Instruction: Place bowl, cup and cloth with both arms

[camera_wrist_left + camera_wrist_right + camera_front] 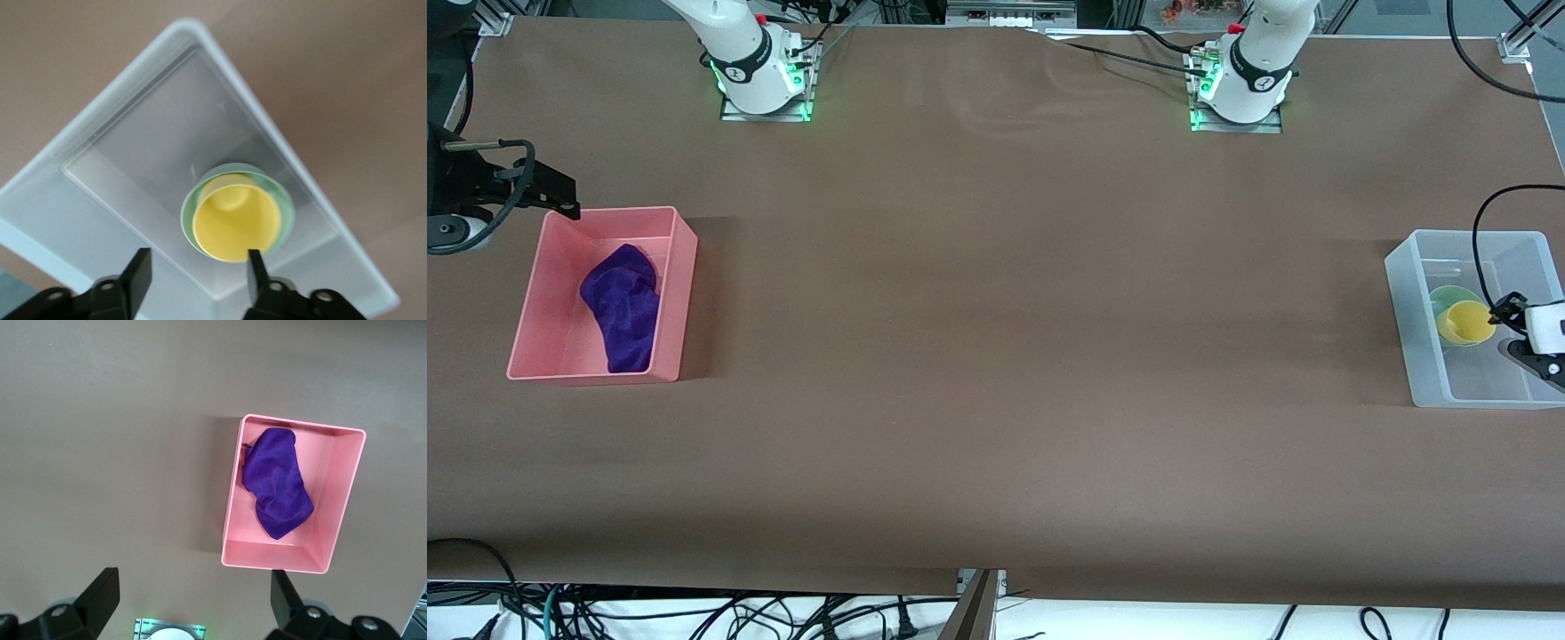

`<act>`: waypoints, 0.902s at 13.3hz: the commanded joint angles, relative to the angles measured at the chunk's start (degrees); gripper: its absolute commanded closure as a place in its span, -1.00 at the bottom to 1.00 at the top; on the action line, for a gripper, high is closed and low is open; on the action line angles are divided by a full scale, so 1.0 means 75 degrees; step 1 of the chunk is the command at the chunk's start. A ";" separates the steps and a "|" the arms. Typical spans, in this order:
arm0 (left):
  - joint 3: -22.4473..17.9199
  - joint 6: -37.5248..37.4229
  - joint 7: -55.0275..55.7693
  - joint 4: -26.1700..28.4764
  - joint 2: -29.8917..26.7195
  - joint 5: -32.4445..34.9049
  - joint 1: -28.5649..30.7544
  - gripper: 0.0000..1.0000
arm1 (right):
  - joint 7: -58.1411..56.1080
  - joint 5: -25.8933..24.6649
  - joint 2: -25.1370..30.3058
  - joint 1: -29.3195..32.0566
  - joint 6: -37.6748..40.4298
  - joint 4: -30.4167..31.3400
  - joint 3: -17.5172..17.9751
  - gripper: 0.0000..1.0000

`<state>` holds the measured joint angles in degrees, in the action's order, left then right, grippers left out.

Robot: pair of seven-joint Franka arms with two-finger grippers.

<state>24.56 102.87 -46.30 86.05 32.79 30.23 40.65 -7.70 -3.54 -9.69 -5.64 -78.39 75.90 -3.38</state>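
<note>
The purple cloth [624,307] lies in a pink bin [678,293] at the right arm's end of the table. It also shows in the right wrist view [277,483]. The yellow cup [1465,322] stands inside the sage-green bowl [1443,298], both in a clear plastic bin [1412,329] at the left arm's end. My left gripper [1505,313] hangs open and empty over that bin, above the cup [237,220] and bowl [287,208]. My right gripper [562,203] is open and empty, high over the table by the pink bin's corner.
The brown table cover [996,356] stretches between the two bins. The arms' bases [765,80] stand at the table's edge farthest from the front camera. Cables [1480,231] loop above the clear bin.
</note>
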 commanded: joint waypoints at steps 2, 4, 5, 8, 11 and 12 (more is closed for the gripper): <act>0.0860 -0.1630 0.0334 -0.0292 -0.1043 -0.0853 -0.0017 -1.00 | 0.0078 -0.0090 0.0015 -0.0010 0.0057 -0.0007 0.0029 -1.00; 0.1316 -0.2405 0.1667 -0.0411 -0.1394 -0.1450 -0.0017 -1.00 | 0.0066 -0.0079 0.0015 0.0025 0.0057 -0.0007 -0.0006 -1.00; 0.1667 -0.2628 0.2196 -0.0423 -0.1605 -0.1522 -0.0029 -1.00 | 0.0054 -0.0078 0.0015 0.0025 0.0034 -0.0007 -0.0006 -1.00; 0.2291 -0.3251 0.2752 -0.0575 -0.1992 -0.2210 0.0030 -1.00 | 0.0077 -0.0078 0.0003 0.0013 -0.0013 -0.0018 0.0029 -1.00; 0.0789 -0.3170 0.3241 -0.0214 -0.3173 -0.3208 -0.1671 -1.00 | 0.0089 -0.0067 -0.0009 -0.0010 -0.0013 -0.0054 0.0029 -1.00; -0.0102 -0.2961 0.3487 0.0380 -0.3722 -0.3744 -0.2574 -1.00 | 0.0078 -0.0067 -0.0009 -0.0010 -0.0013 -0.0054 0.0029 -1.00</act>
<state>34.02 79.57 -22.85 82.78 12.65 6.87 31.63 -7.67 -3.54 -9.89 -5.70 -78.45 75.87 -3.44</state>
